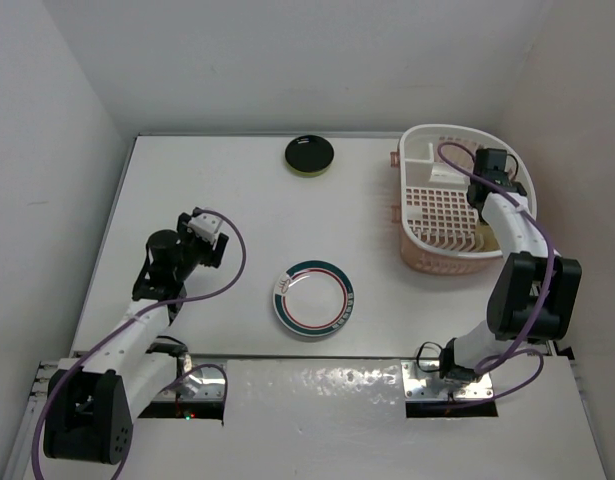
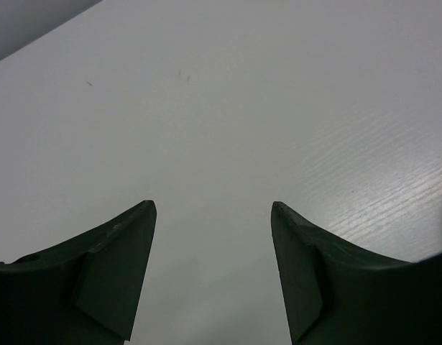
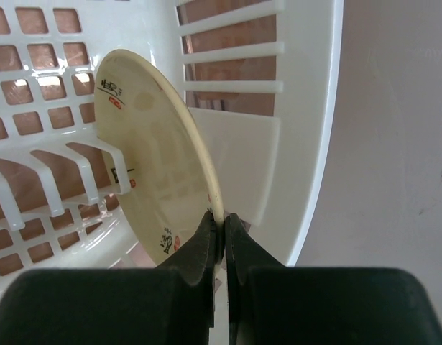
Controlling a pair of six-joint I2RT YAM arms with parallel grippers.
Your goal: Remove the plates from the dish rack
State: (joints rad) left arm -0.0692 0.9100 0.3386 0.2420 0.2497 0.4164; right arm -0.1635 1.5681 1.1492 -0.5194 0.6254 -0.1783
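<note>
White table [image 1: 217, 170] boxed by white walls [image 1: 287, 60]; right tool [image 3: 221, 223] pinches a plate [image 3: 149, 144].

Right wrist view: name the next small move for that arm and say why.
Probably lift straight up. The right claw is shut on the rim of the cream plate, which stands on edge in the dish rack beside its wall; pulling sideways might snag.

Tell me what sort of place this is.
Probably a robot test cell, not a kitchen: a white table boxed in by plain white walls, a left arm and right arm bolted at its near edge, and a dish rack holding a plate.
</note>
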